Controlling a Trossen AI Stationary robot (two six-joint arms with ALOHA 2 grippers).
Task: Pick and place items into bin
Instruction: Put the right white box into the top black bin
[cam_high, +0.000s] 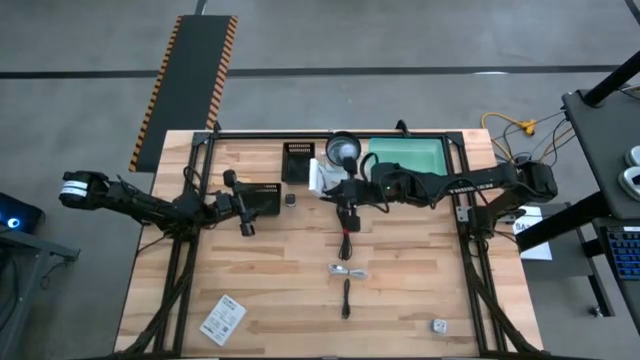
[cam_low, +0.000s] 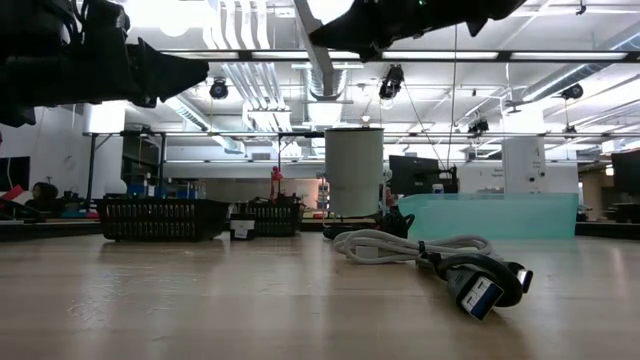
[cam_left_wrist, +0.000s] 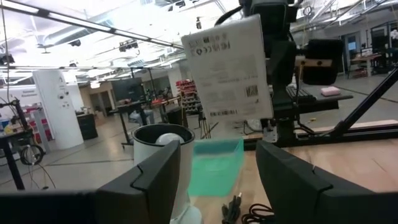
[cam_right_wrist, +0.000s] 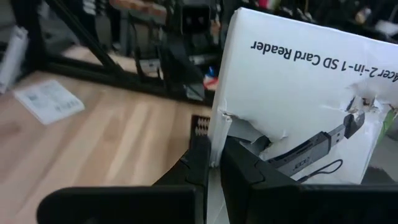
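My right gripper (cam_high: 336, 190) hangs over the middle of the table, shut on a white printed packet (cam_high: 322, 178) that reads "SD Card Reader" in the right wrist view (cam_right_wrist: 298, 112). The green bin (cam_high: 405, 155) stands at the far edge, just behind it. My left gripper (cam_high: 245, 205) waits open at the left, facing the packet (cam_left_wrist: 230, 68). On the wood lie black coiled cables (cam_high: 346, 245), a pale cable (cam_high: 348, 271), a short bundled black cable (cam_high: 346, 298), another white packet (cam_high: 223, 320) and a small grey bit (cam_high: 438, 325). My right gripper pinches the packet's side edge near a lower corner (cam_right_wrist: 216, 134) between its two fingers (cam_right_wrist: 198, 163). The fingers come roughly level from the table's right. The packet stands upright on edge, lifted clear of the table.
A white cylinder (cam_high: 343, 148) stands beside the bin's left end. Two black baskets (cam_high: 298, 160) (cam_high: 262, 198) sit at the far left of centre. A cable with a blue plug (cam_low: 470, 285) lies close to the low camera. Black frame rails run along the table's sides.
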